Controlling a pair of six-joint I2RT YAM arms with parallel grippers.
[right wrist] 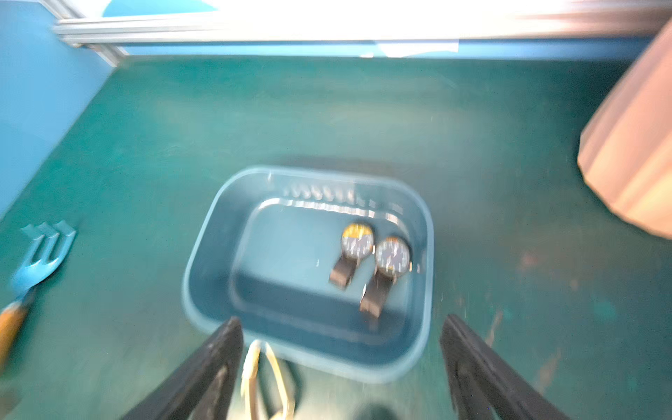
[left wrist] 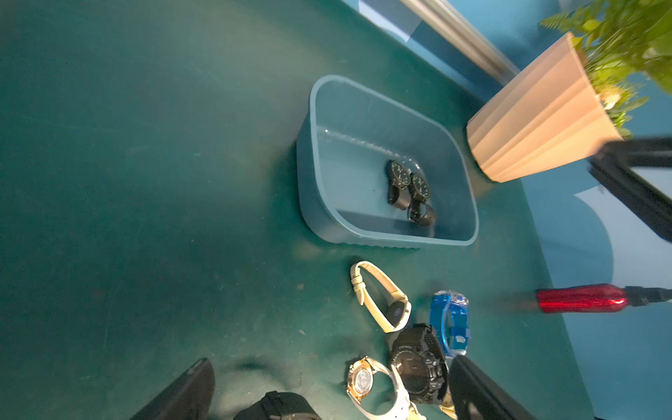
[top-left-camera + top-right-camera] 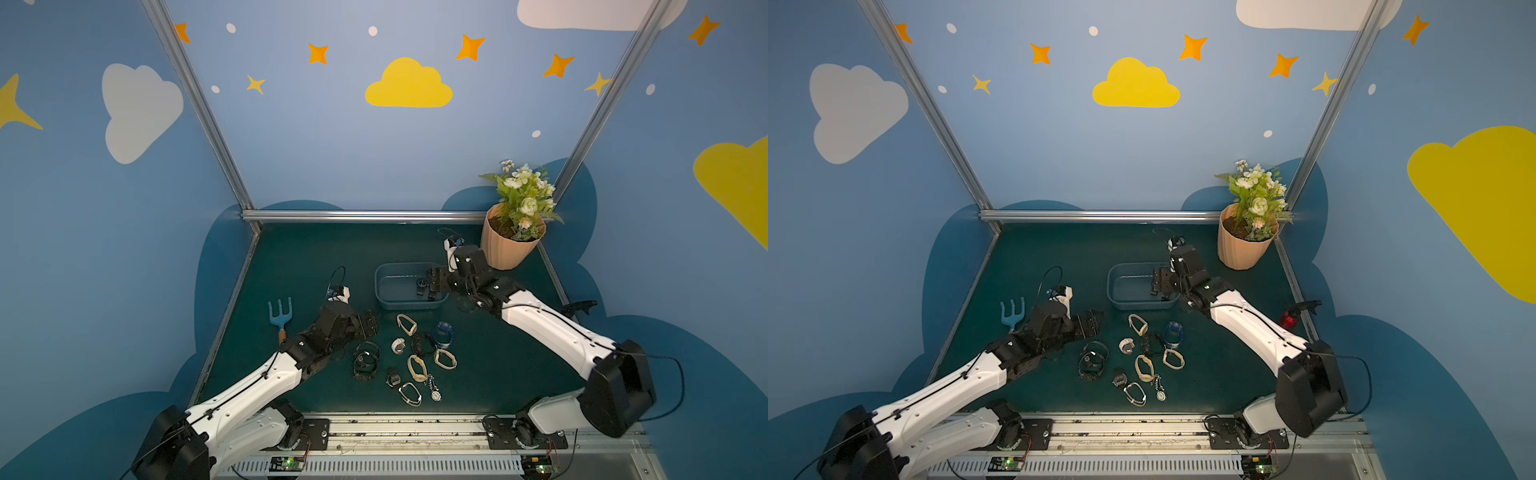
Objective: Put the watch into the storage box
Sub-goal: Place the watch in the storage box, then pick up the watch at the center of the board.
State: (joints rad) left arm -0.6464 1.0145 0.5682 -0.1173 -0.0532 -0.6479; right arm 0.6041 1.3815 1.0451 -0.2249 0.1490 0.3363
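Observation:
The storage box [image 3: 386, 291] [image 3: 1121, 291], a shallow blue-grey tub, stands mid-table. Two dark round-faced watches lie inside near its right end. In both wrist views they show as two dark faces side by side [image 2: 409, 182] [image 1: 374, 249]. My right gripper [image 3: 432, 285] [image 3: 1158, 284] [image 1: 341, 320] hangs over the box's right end, open, nothing between its fingers. My left gripper [image 3: 372, 324] [image 3: 1094, 322] [image 2: 329, 394] is open, low over the mat left of several loose watches [image 3: 415, 357], holding nothing.
A peach ribbed flower pot [image 3: 509, 249] [image 2: 538, 120] stands at the back right, close behind the right arm. A blue garden fork [image 3: 280, 316] [image 1: 43, 251] lies at the left. A red-handled tool [image 2: 582, 299] [image 3: 1287, 320] sits by the right edge. Metal rails bound the mat.

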